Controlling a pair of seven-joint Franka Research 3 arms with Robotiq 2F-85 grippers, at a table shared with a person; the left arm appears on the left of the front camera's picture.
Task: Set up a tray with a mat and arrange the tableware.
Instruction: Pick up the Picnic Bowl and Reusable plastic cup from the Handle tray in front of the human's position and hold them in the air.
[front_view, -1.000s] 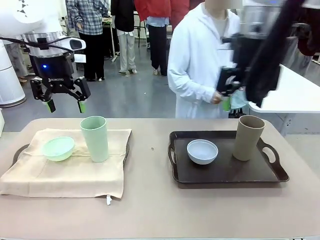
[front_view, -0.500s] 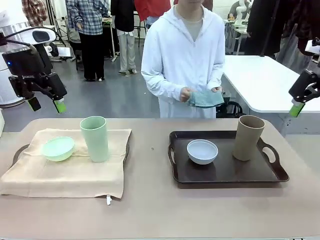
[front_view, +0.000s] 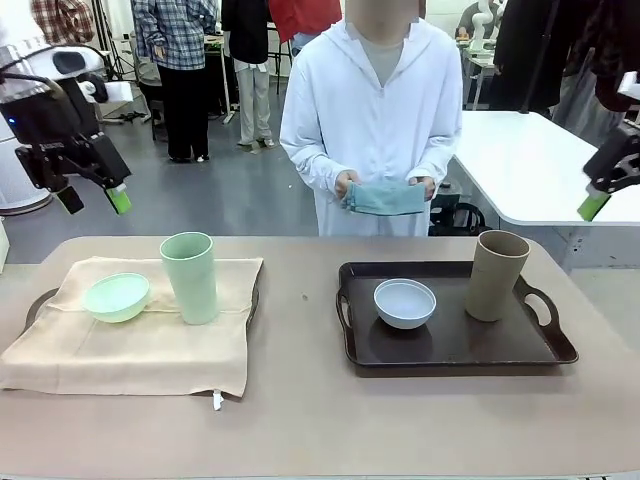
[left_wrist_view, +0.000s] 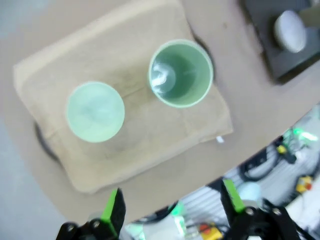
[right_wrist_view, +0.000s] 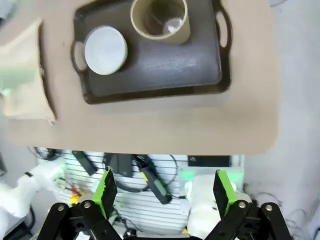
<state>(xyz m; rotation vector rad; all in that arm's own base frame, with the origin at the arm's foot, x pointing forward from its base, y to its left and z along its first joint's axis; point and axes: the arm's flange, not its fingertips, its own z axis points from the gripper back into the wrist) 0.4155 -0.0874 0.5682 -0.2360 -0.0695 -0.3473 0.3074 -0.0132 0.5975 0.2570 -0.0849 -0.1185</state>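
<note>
With twelve o'clock at the person's side, the near strip of the counter (front_view: 300, 430) at six o'clock is bare. Toward nine o'clock a beige mat (front_view: 130, 350) lies over a tray (front_view: 33, 306), its front edge spilling onto the counter. On it sit the mint bowl (front_view: 117, 296) and, just beside it at its three o'clock, the upright pale green tumbler (front_view: 189, 277). That set looks done.

Toward three o'clock the dark tray (front_view: 345, 330) has no mat. The white bowl (front_view: 405, 303) and tan tumbler (front_view: 497, 275) stand directly on its floor, apart, the tumbler at the bowl's two o'clock.

Farther back and high, the left gripper (front_view: 94, 202) hangs over the ten o'clock corner, jaws spread wide and holding nothing. The right gripper (right_wrist_view: 164, 192) hangs high off the two o'clock corner, jaws equally wide and empty.

At twelve o'clock the person's hands (front_view: 345, 185) hold a folded teal cloth (front_view: 385, 198) above the far edge.

I judge the step in hand to be drawing the empty arms back, with the cloth staying in the person's hands. Next, the grippers keep drawing away, and the bowl and tumbler stay on the dark tray.
</note>
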